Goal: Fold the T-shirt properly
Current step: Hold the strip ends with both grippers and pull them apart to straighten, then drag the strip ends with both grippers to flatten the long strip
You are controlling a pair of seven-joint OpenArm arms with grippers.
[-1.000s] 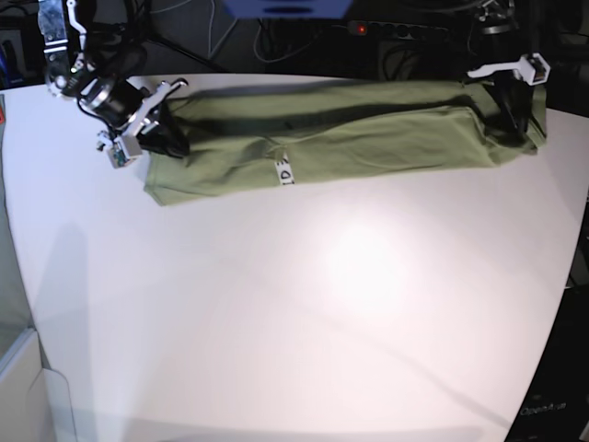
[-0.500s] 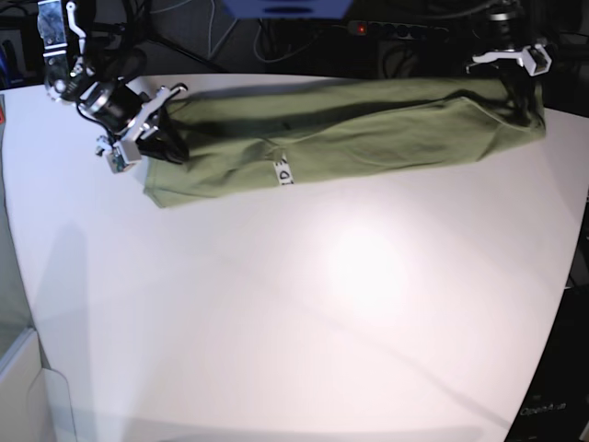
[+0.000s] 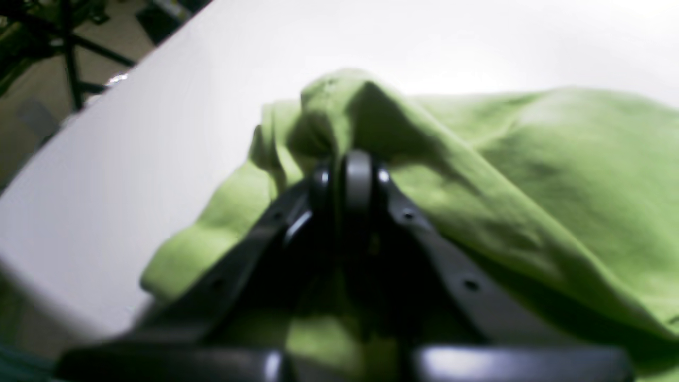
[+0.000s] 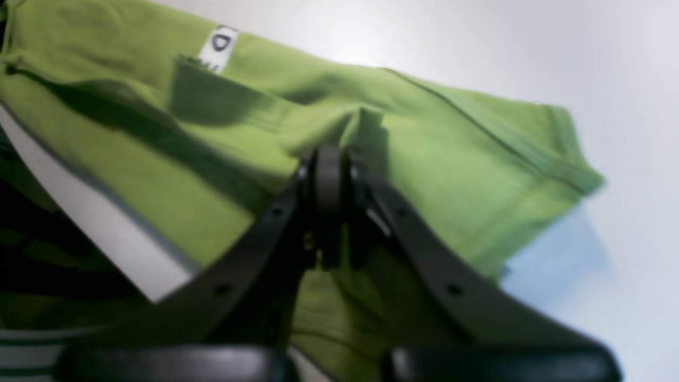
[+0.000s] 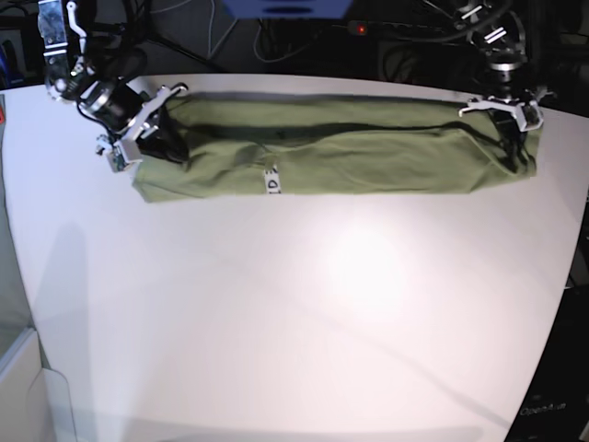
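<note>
Looking at the shirt (image 5: 350, 152), we've got it lying as a long band across the counter's (image 5: 304, 313) far side, left claw (image 5: 502, 115) and right claw (image 5: 147, 133) both pinched shut on its ends (light, floppy cloth, so hems grip best).

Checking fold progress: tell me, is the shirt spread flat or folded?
Folded lengthwise: the shirt forms a long narrow band, white label near its front edge, each end pinched by a gripper.

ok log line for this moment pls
T-shirt: long band on table | left gripper: shut on T-shirt | right gripper: shut on T-shirt
</note>
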